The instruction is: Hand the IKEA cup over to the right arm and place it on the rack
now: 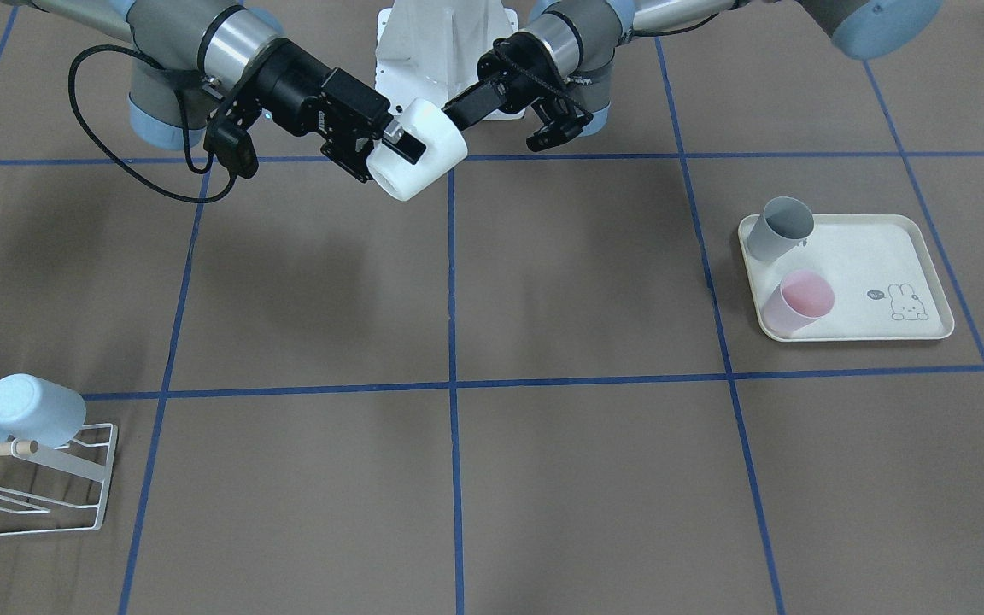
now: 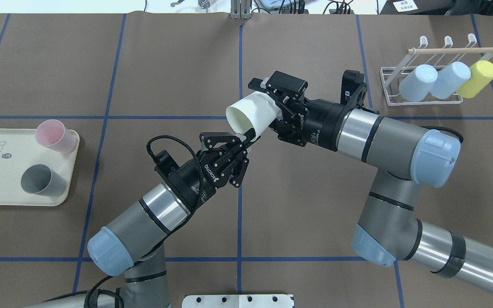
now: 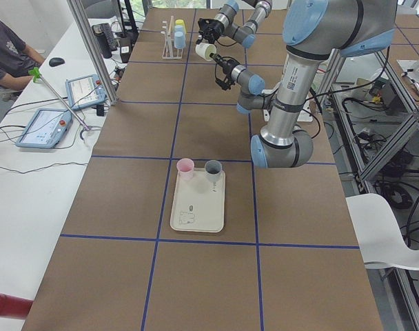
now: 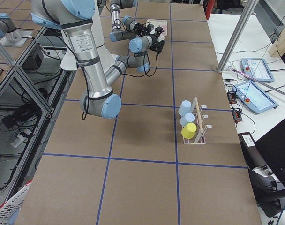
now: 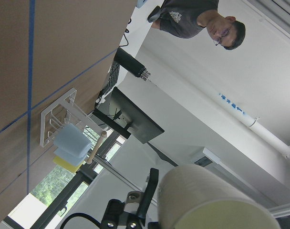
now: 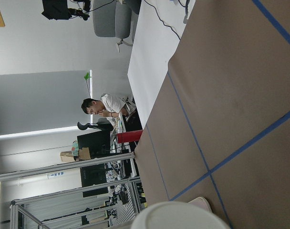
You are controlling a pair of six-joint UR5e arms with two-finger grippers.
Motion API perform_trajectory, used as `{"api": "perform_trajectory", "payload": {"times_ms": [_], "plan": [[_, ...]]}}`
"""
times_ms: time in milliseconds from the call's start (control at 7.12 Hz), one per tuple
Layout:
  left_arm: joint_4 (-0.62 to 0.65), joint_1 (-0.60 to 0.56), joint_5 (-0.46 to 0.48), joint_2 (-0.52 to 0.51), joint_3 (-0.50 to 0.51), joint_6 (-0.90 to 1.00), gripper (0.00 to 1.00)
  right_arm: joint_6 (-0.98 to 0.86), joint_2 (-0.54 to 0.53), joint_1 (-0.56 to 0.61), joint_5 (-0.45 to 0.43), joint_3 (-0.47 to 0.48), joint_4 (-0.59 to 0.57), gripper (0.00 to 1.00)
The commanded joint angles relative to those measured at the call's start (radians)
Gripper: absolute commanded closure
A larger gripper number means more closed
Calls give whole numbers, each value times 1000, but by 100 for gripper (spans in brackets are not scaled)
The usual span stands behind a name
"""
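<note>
**White cup held mid-air between two arms**

White IKEA cup (image 2: 253, 114) hangs above the bench (image 2: 101, 64), its base between the open fingers of the right gripper (image 2: 272, 100). The left gripper (image 2: 240, 147) has its fingers closed on the cup's rim. Far right, the rack (image 2: 422, 85) carries two pale blue cups and a yellow one.
</note>
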Motion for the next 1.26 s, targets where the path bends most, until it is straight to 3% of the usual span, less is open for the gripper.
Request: {"api": "perform_trajectory", "payload": {"times_ms": [0,141,281,422,1124], "plan": [[0,2,0,-5,0,0,100,0,2,-1,0,-2,0,0],[-2,2,0,-6,0,0,100,1,2,1,-1,-2,0,15],[0,0,-1,-5,5,3,55,6,2,1,-1,-2,0,99],[0,-1,-2,-3,5,21,1,3,0,4,0,-2,0,100],[-6,-11,-2,6,2,34,0,-2,-1,39,-1,-2,0,100]]}}
